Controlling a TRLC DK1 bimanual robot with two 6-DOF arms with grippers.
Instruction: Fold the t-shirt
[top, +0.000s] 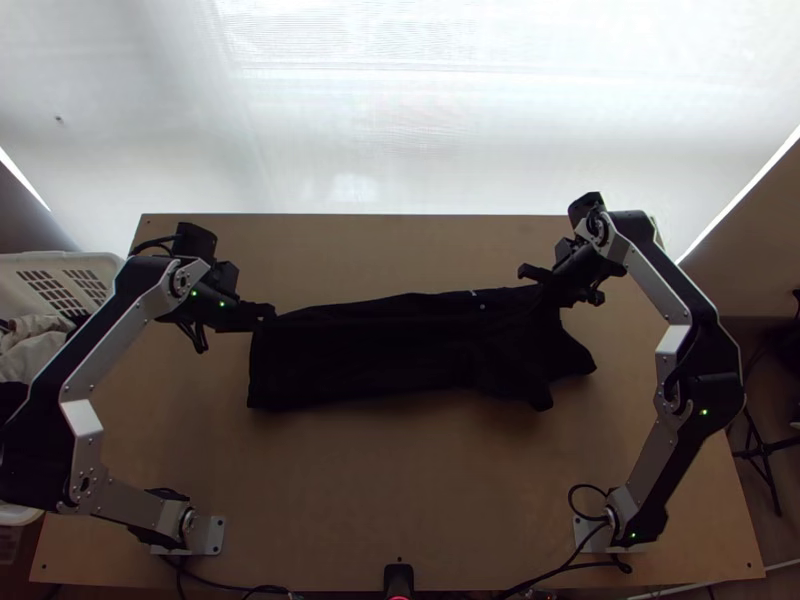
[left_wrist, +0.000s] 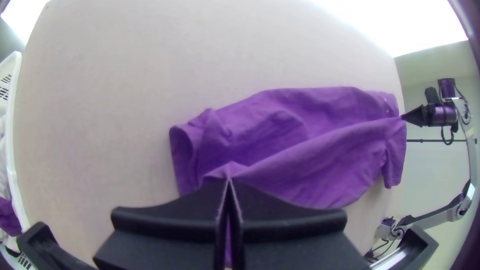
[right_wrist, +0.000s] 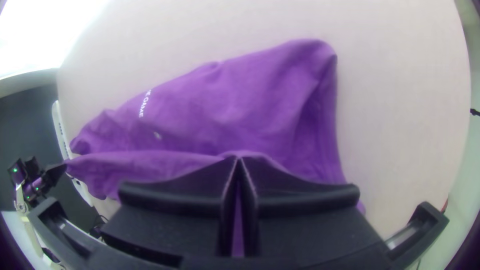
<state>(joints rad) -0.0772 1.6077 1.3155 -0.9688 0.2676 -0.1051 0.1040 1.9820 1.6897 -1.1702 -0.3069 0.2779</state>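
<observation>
The dark t-shirt (top: 400, 345) lies as a long folded strip across the middle of the table, black from above and purple in the wrist views (left_wrist: 310, 140) (right_wrist: 225, 105). My left gripper (top: 268, 312) is at its left end, at the far corner; in the left wrist view the same gripper (left_wrist: 229, 182) is shut on a raised bit of cloth. At the strip's right part, by the far edge, stands my right gripper (top: 545, 285); the right wrist view has this gripper (right_wrist: 239, 160) shut on the fabric too. A ridge of cloth stretches between both grippers.
A white basket (top: 110, 265) holding cloth stands beyond the table's left edge. Bare wooden table (top: 400, 490) lies on the near side of the shirt, and a strip of table runs behind it. A black device (top: 398, 580) sits at the near edge.
</observation>
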